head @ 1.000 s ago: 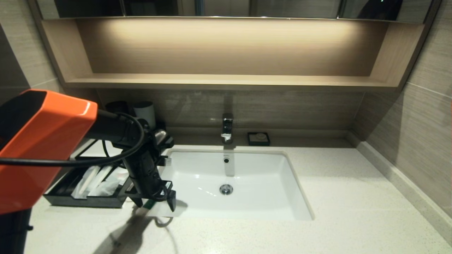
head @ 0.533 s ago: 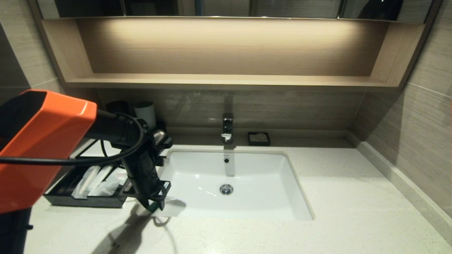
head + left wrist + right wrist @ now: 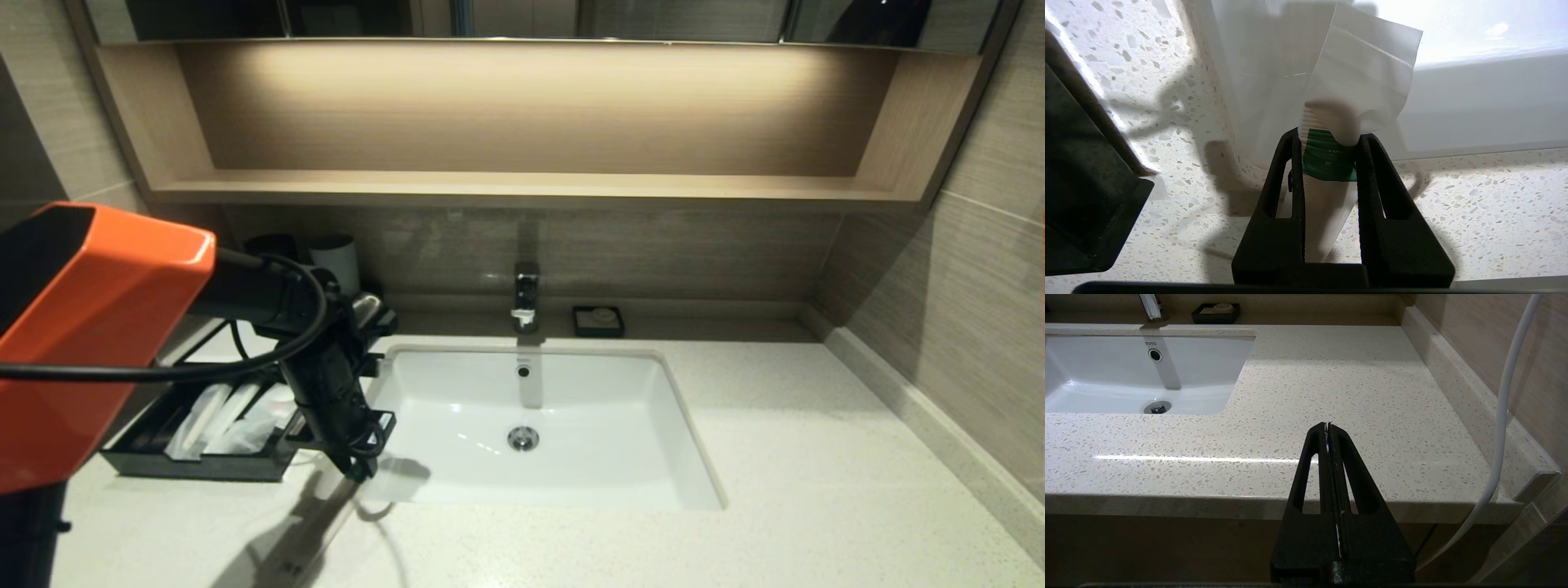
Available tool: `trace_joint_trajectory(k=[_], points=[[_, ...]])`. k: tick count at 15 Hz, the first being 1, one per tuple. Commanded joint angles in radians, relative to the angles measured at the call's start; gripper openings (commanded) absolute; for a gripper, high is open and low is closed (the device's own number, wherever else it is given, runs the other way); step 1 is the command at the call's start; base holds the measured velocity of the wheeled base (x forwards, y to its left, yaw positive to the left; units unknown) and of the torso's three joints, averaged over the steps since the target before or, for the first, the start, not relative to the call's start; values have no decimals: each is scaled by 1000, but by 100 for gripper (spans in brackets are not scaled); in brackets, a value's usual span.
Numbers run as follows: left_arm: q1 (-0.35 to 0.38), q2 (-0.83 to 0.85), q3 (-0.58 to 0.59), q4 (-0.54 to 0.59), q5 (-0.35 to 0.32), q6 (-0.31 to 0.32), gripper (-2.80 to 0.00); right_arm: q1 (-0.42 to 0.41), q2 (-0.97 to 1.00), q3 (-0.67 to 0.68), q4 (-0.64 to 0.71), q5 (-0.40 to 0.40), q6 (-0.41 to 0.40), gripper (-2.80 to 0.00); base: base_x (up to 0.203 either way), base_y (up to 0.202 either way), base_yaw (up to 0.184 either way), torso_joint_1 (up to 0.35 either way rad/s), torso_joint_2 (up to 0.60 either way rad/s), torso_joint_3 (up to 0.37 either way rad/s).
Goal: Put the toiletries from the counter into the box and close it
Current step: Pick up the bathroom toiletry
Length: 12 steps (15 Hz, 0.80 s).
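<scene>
My left gripper (image 3: 359, 467) (image 3: 1329, 136) is shut on one toiletry (image 3: 1327, 161), a slim stick in a whitish wrapper, gripped at its green label. It is low over the counter (image 3: 816, 457) at the sink's (image 3: 531, 408) front left corner, and the wrapper's end juts past the fingertips toward the basin. The black box (image 3: 196, 468) stands just left of the gripper with its drawer pulled open. Two more wrapped toiletries (image 3: 214, 420) lie in the drawer. My right gripper (image 3: 1327, 425) is shut and empty, parked above the counter's front edge at the right, out of the head view.
Black and white cups (image 3: 333, 260) stand behind the box by the wall. A tap (image 3: 525, 296) and a small black soap dish (image 3: 598, 320) are behind the sink. A wooden shelf (image 3: 522, 186) runs above. A white cable (image 3: 1504, 416) hangs by the right wall.
My left gripper's fingers, spread wide a second ago, have closed on the toiletry by the sink corner. The gripper has shifted slightly left toward the box.
</scene>
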Motion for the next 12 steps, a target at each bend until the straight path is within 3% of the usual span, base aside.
trace_joint_trajectory(k=[1, 5, 9, 12], points=[[10, -20, -11, 4, 0, -1, -280, 0, 0, 2, -1, 0, -1, -280, 0, 0, 0, 0, 0, 0], [18, -78, -21, 4, 1, -7, -280, 0, 0, 2, -1, 0, -1, -280, 0, 0, 0, 0, 0, 0], [31, -119, -22, 4, 87, -9, -280, 0, 0, 2, 0, 0, -1, -280, 0, 0, 0, 0, 0, 0], [43, -161, -41, 6, 94, -4, -280, 0, -1, 2, 0, 0, -1, -280, 0, 0, 0, 0, 0, 0]])
